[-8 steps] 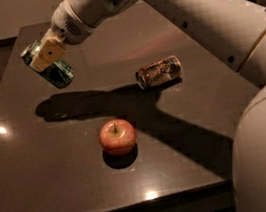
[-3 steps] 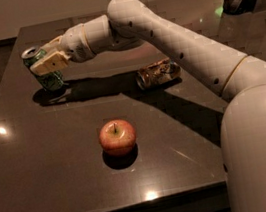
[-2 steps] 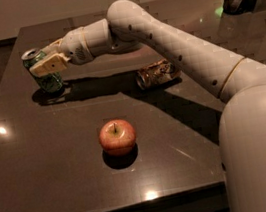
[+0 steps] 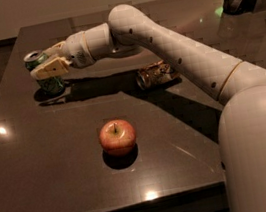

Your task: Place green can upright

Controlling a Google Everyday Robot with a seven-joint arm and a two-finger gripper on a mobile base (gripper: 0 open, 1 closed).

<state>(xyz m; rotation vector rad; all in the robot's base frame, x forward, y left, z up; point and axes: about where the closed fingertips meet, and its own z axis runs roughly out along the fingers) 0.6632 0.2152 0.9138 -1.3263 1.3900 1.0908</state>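
The gripper [image 4: 45, 70] is seen at the far left of the table [image 4: 41, 164], reached across from the right by the arm [image 4: 173, 45]. It is opened around the green can [image 4: 51, 84] at mid-height, with one pale finger [image 4: 51, 68] laid across the front of the label. The green can is standing between the jaws rather than beside them. Its long axis is set vertical, silver top upward, and its base appears to be resting on the table, where a shadow is cast just beneath it. Release is therefore judged to be the step in hand. The jaws are already parted and need to be drawn back level, so that the green can is not tipped.

The brown can [image 4: 155, 75] is left lying on its side well apart to the right, and the apple [image 4: 117, 137] is nearer the front edge.

Compared with the earliest frame, the green can is no longer carried tilted in the air. It is lowered and righted. Against the two more recent frames, almost nothing is changed in pose or place.
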